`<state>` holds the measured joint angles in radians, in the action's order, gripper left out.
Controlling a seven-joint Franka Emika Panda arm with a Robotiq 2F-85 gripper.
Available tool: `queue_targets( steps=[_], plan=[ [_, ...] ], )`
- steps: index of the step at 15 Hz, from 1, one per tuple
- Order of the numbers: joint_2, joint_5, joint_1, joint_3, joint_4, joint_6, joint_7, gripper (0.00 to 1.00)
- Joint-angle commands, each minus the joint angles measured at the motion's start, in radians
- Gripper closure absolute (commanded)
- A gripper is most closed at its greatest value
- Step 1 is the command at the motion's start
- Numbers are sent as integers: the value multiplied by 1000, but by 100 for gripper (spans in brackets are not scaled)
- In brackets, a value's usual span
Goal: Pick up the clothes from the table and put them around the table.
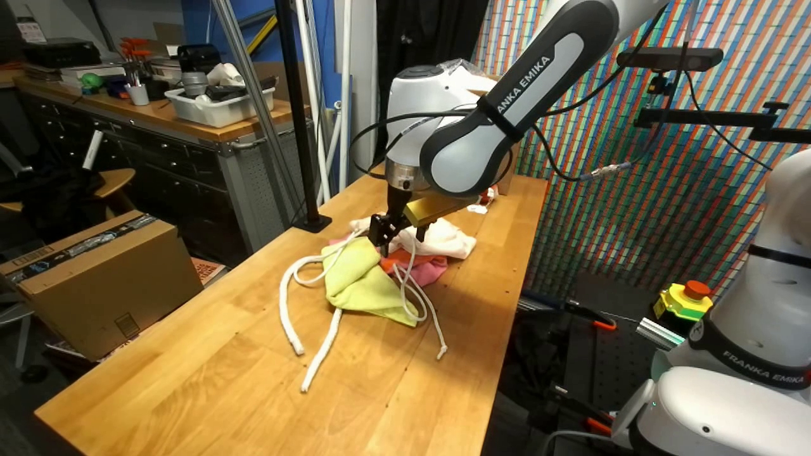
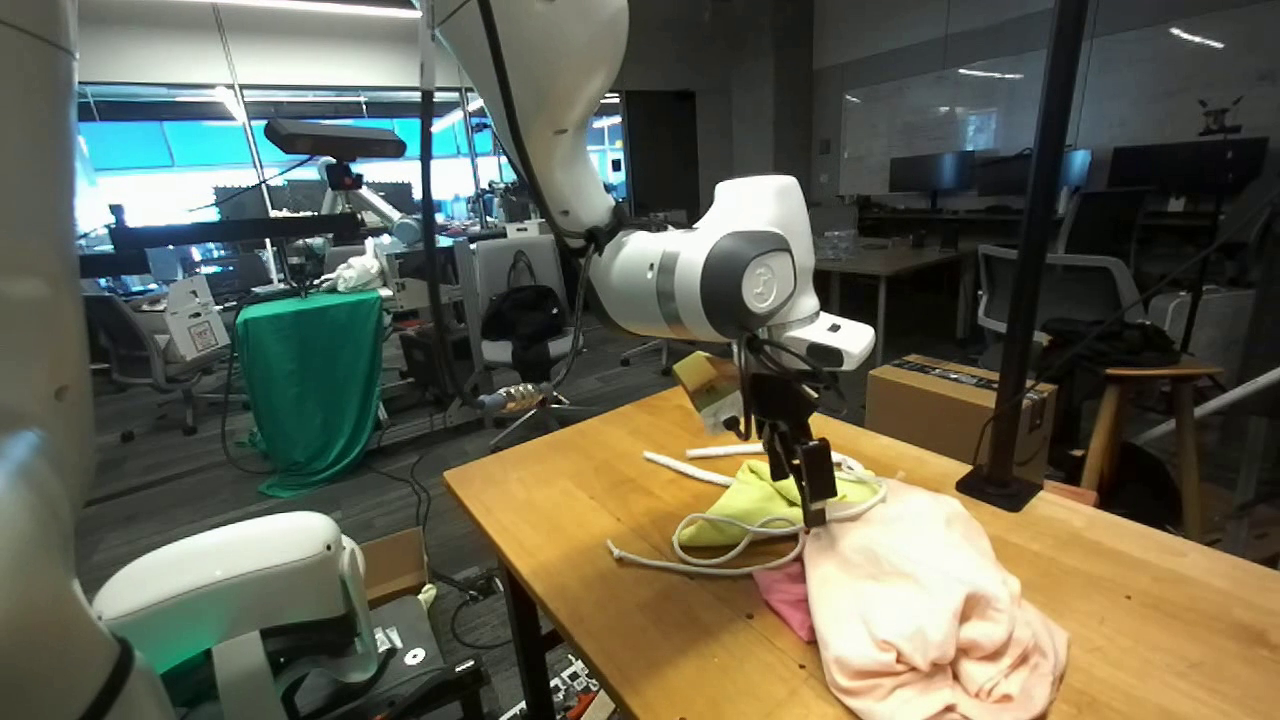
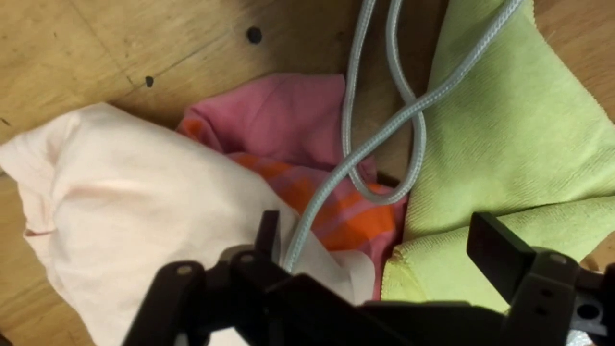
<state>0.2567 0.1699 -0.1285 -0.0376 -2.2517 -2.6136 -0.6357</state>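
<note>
A yellow-green cloth (image 1: 364, 285) lies on the wooden table (image 1: 253, 386); it also shows in an exterior view (image 2: 745, 505) and the wrist view (image 3: 509, 125). Beside it is a crumpled pale peach garment (image 2: 930, 600), left in the wrist view (image 3: 144, 211). Pink fabric with orange stripes (image 3: 278, 115) lies between and partly under them. My gripper (image 3: 377, 230) is open and empty above the pile. In the wrist view one finger overlaps the peach garment and the other the yellow-green cloth. In both exterior views the gripper (image 1: 383, 244) (image 2: 815, 500) is low over the pile; contact is unclear.
White cords (image 1: 288, 310) lie across and around the clothes, and one loop (image 3: 408, 111) crosses the pink fabric. A black post (image 2: 1000, 488) stands at the table edge near the pile. A small red and white item (image 1: 485, 201) sits farther along the table.
</note>
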Motion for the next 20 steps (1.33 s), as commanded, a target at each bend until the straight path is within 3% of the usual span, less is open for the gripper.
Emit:
queue_targets(
  steps=[1,8,19,20],
  plan=[
    [-16,-20,-18,-7,-26,14,-42,0],
    [10,-25,-23,5,-37,13,-36,0],
    [66,37,-90,-23,-30,-17,-112,0],
    [66,39,-94,-26,-32,-18,-119,4]
  ],
)
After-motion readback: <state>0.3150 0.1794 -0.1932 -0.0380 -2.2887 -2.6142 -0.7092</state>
